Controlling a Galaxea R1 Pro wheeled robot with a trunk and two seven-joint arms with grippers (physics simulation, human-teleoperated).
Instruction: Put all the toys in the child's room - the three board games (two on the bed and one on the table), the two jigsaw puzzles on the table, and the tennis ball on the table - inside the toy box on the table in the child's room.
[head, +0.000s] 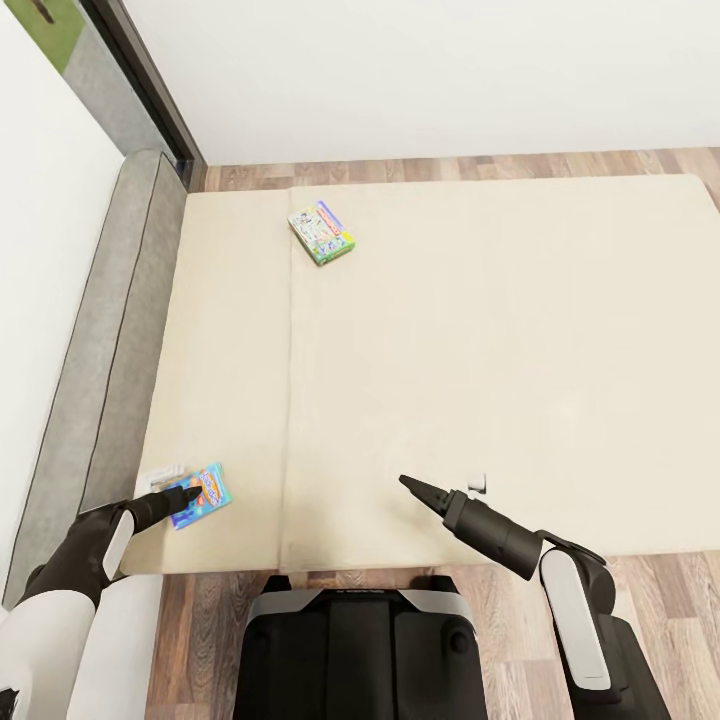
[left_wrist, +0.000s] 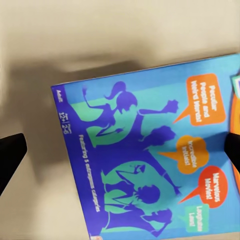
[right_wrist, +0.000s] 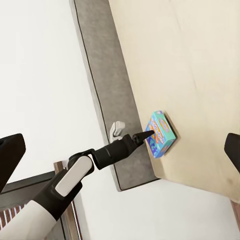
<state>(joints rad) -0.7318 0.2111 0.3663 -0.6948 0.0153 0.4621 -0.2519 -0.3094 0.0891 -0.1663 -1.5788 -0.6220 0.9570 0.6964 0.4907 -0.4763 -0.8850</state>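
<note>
A small blue board game (head: 203, 495) lies flat near the front left corner of the bed (head: 500, 330), close to the grey headboard. My left gripper (head: 187, 493) hovers right over it. In the left wrist view its black fingers (left_wrist: 10, 156) stand wide apart on either side of the blue cover (left_wrist: 145, 160), open and not touching it. The right wrist view shows the same box (right_wrist: 161, 134) under the left fingertips. A green-white board game (head: 321, 232) lies farther up the mattress. My right gripper (head: 412, 486) is open over bare mattress, its fingers (right_wrist: 9, 157) holding nothing.
The low grey headboard (head: 110, 340) runs along the bed's left side against a white wall. Wood-plank floor (head: 450, 165) shows beyond the bed and in front of it, where my base (head: 360, 650) stands. A dark window frame (head: 140, 80) is at the back left.
</note>
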